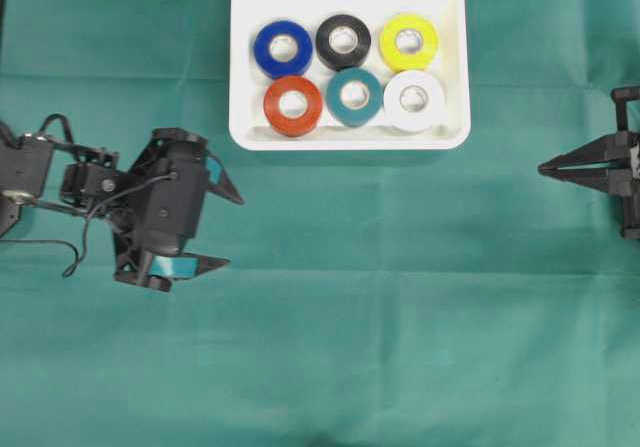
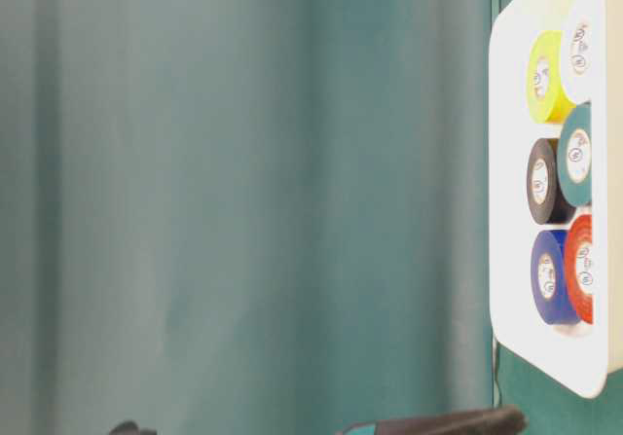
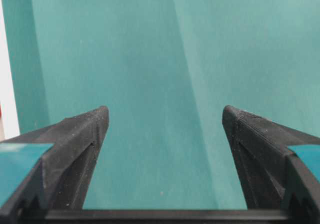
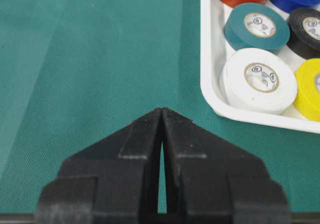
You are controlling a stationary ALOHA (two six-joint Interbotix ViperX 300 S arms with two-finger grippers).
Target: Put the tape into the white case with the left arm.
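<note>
While the soft green cloth (image 1: 400,317) lay wide and bare around it, the white case (image 1: 349,139), a smooth plastic tray with round corners, sat up and right of the left gripper (image 1: 225,225), long side running across. Six round tape rolls (image 1: 352,97) filled it. Left jaws stood wide apart, holding nothing; the right gripper (image 1: 545,168) was pressed together.

Legible text on the tape cores: "UL".

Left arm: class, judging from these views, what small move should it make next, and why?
Probably just pull back to rest. The case already holds six rolls, no loose tape shows on the cloth, and the left gripper stands open and empty, away from the case.
</note>
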